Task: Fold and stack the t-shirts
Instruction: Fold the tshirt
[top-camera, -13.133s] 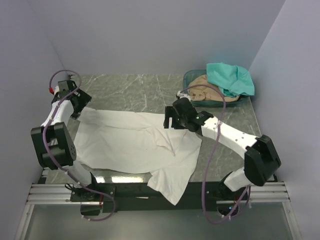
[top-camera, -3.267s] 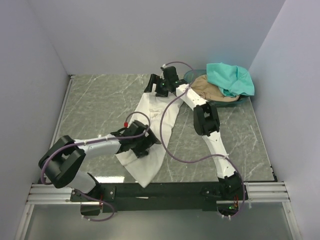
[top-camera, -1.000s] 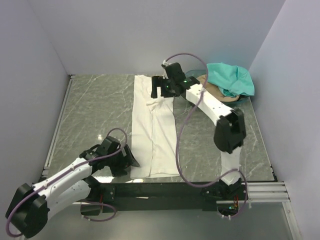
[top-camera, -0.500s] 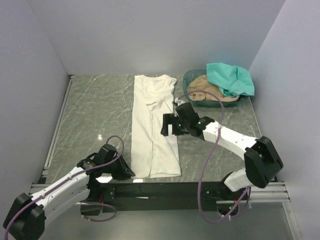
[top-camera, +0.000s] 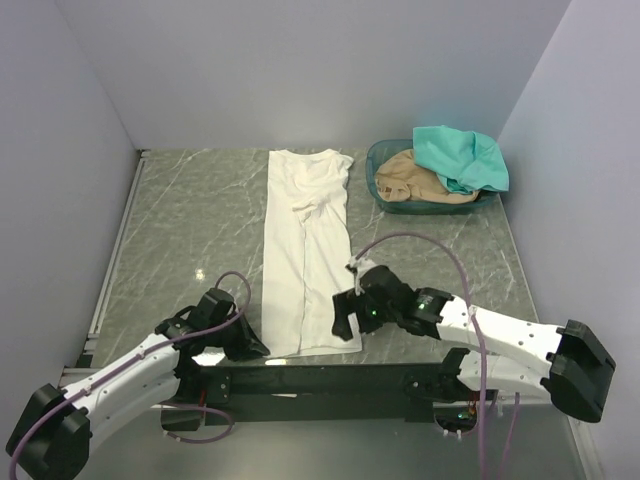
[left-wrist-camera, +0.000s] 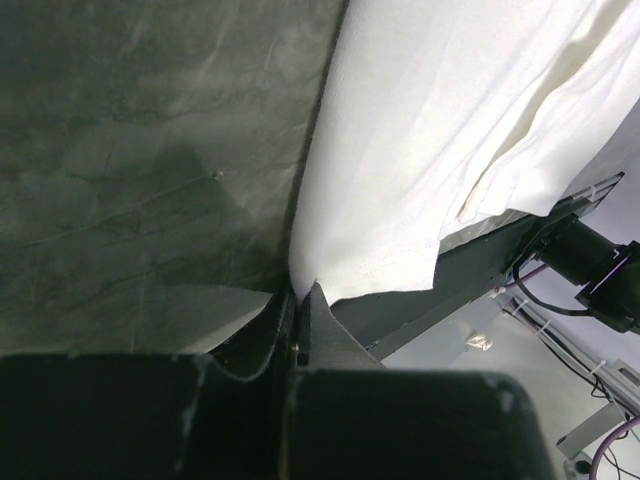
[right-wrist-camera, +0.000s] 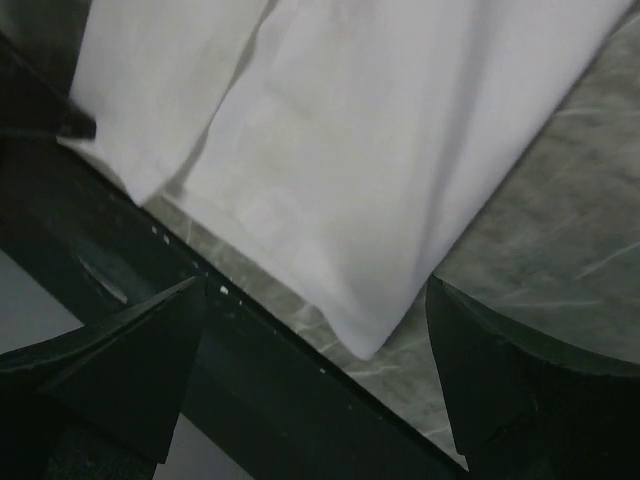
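The white t-shirt (top-camera: 305, 260) was uniform white across its visible surface. The teal t-shirt (top-camera: 462, 158) was solid teal. The tan t-shirt (top-camera: 415, 180) was solid tan. The basket (top-camera: 400, 206) was translucent green. The table (top-camera: 190, 220) carried a dark grey-green stone pattern with pale, irregular veins. The arms (top-camera: 500, 335) had white links and black joints. The cables (top-camera: 410, 237) were purple. The walls (top-camera: 300, 70) were plain pale lavender-grey.
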